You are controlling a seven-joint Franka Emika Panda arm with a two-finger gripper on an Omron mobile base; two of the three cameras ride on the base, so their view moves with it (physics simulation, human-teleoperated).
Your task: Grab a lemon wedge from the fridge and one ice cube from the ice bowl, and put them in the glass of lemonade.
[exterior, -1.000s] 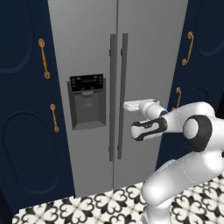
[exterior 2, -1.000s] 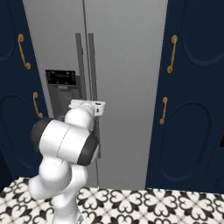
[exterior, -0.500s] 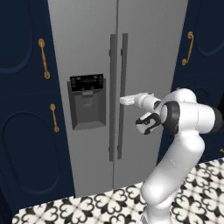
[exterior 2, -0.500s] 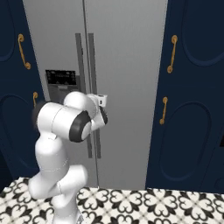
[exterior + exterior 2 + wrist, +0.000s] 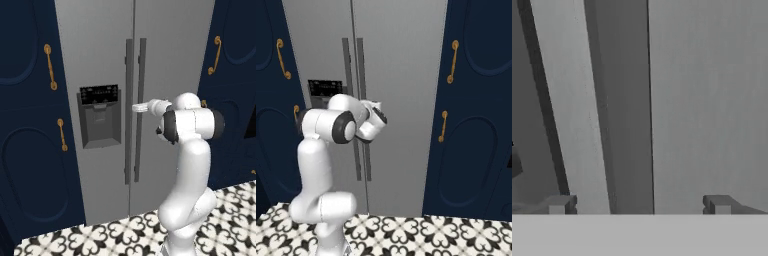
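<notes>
Navy cabinets (image 5: 30,150) flank the fridge (image 5: 100,60); the gripper (image 5: 639,206), jaws spread wide, should straddle the right door handle (image 5: 140,110) squarely before closing.

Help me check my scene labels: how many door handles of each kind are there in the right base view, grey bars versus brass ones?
Grey bar handles: 2
Brass handles: 4, one partly behind the arm
Total: 6
</notes>
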